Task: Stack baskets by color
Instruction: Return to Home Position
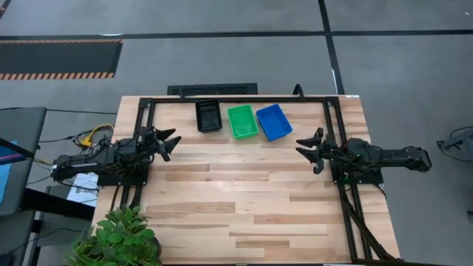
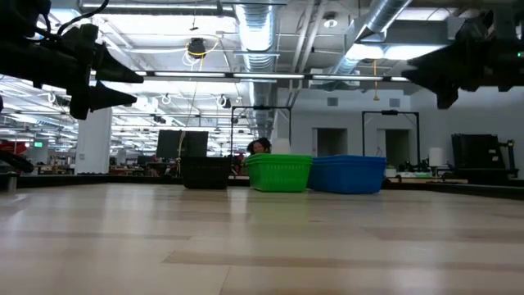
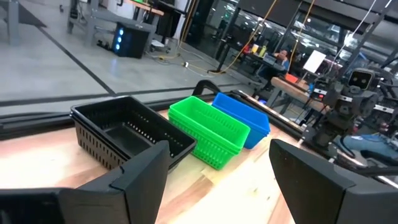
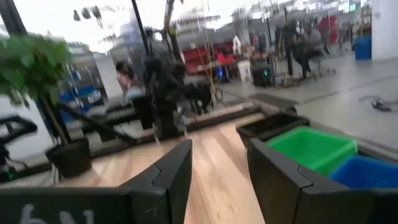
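Three stacks of baskets rest on their bottoms in a row at the table's far side: black (image 1: 208, 116), green (image 1: 242, 121) and blue (image 1: 273, 121). In the low view the black (image 2: 205, 172), green (image 2: 279, 172) and blue (image 2: 348, 174) ones stand side by side. My left gripper (image 1: 171, 142) hovers open at the table's left side, pointing level toward the right. My right gripper (image 1: 306, 150) hovers open at the right side, pointing level toward the left. Both are well clear of the baskets and have nothing between their fingers.
A potted plant (image 1: 122, 238) stands at the table's near left corner. A black frame rail (image 1: 236, 99) runs along the far edge, with rails (image 1: 341, 133) down both sides. The wide wooden tabletop (image 1: 244, 199) lies bare between the arms and toward the near edge.
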Action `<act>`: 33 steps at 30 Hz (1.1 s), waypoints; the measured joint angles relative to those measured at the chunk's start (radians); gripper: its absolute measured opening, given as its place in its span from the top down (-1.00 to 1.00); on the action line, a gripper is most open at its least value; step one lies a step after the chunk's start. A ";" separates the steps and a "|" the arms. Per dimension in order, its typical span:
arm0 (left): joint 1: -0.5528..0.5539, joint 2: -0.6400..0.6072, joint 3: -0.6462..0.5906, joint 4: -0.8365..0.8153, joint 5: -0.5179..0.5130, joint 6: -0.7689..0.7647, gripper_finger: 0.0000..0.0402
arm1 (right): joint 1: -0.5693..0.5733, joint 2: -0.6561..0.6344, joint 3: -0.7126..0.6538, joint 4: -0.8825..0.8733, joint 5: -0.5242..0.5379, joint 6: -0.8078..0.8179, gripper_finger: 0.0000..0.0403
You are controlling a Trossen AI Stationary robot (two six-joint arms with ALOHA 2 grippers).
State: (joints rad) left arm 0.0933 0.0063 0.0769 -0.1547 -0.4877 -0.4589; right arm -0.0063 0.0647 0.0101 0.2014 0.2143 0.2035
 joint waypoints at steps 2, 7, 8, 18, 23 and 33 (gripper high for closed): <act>0.000 0.000 0.000 0.000 -0.002 0.013 -0.32 | 0.000 0.000 0.000 -0.048 0.000 0.000 0.12; 0.000 0.000 0.000 -0.001 -0.003 0.048 -0.32 | -0.002 0.000 0.000 -0.134 0.014 0.031 0.11; 0.000 0.000 0.000 -0.001 -0.003 0.049 -0.32 | -0.002 0.000 0.001 -0.142 0.018 0.034 0.11; 0.000 0.000 0.000 -0.003 0.005 0.049 -0.32 | -0.003 0.000 0.002 -0.155 0.019 0.024 0.12; 0.000 0.000 0.000 -0.003 0.005 0.049 -0.32 | -0.003 0.000 0.002 -0.157 0.019 0.024 0.12; 0.000 0.000 -0.001 -0.003 0.005 0.049 -0.32 | -0.003 0.000 0.001 -0.159 0.019 0.025 0.12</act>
State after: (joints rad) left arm 0.0933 0.0063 0.0761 -0.1577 -0.4824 -0.4099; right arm -0.0097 0.0650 0.0113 0.0425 0.2329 0.2283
